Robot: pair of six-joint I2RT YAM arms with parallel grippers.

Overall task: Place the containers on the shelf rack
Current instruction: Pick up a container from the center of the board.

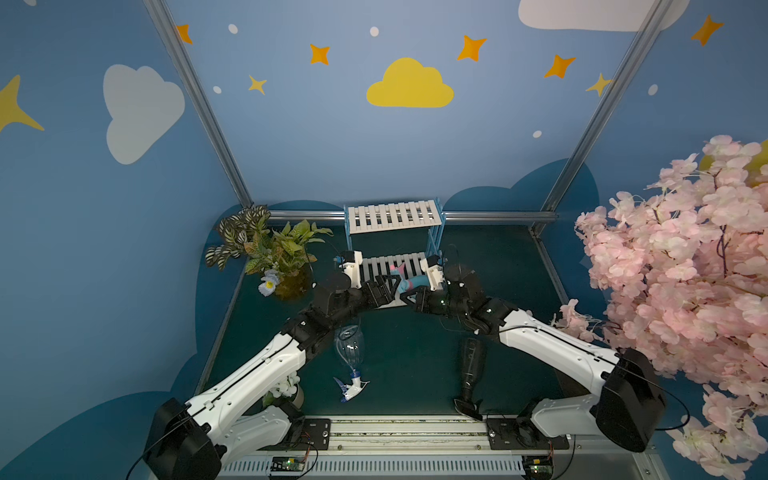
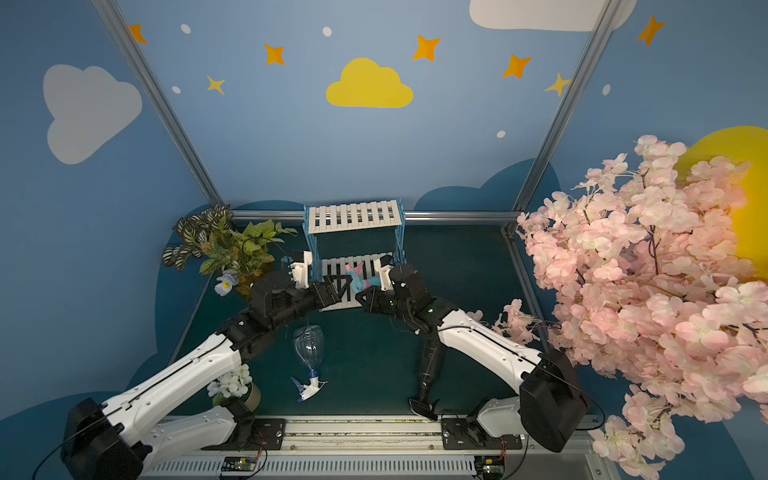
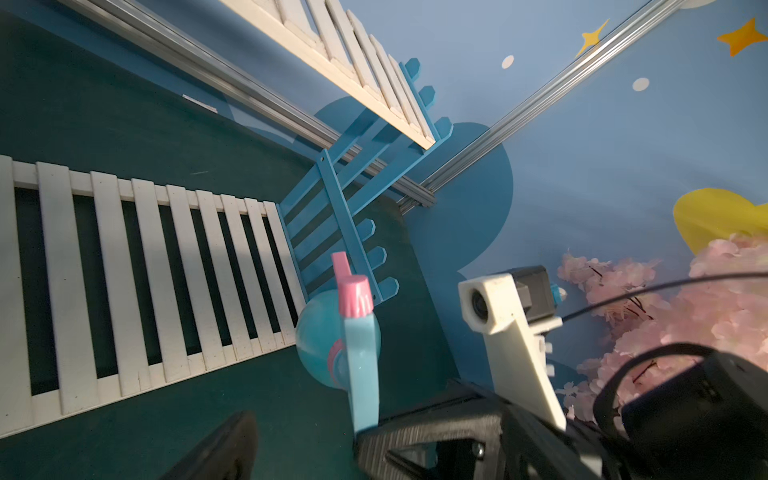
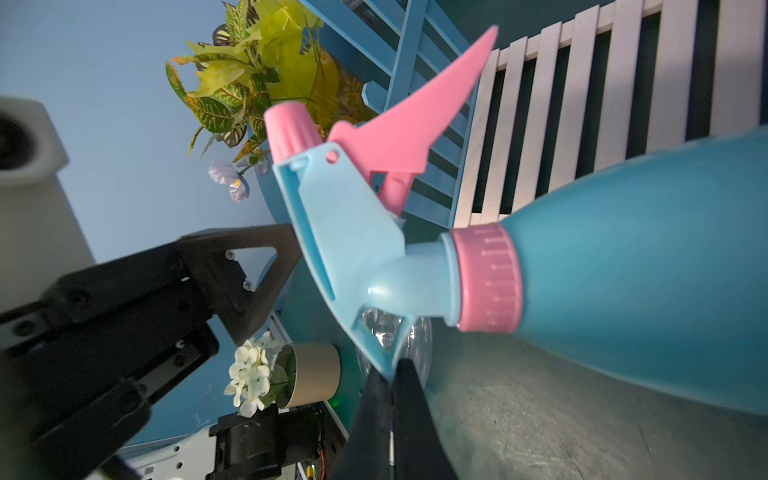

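Note:
The light blue bottle with pink trim (image 1: 409,284) (image 2: 361,284) hangs on its side at the front of the shelf rack's (image 1: 392,218) (image 2: 353,216) lower shelf (image 3: 166,270). My right gripper (image 1: 407,297) (image 4: 390,374) is shut on the lower tip of its spray head. My left gripper (image 1: 387,289) (image 3: 303,428) stands open around the spray head (image 3: 361,374), which lies close against one finger. The clear bottle (image 1: 349,345) (image 2: 309,345) and the smoky black bottle (image 1: 471,365) (image 2: 430,361) lie on the green mat nearer the front.
Leafy potted plants (image 1: 274,253) stand left of the rack. A small pot of white flowers (image 1: 286,390) sits under the left arm. A pink blossom tree (image 1: 685,270) crowds the right side. The rack's top shelf is bare.

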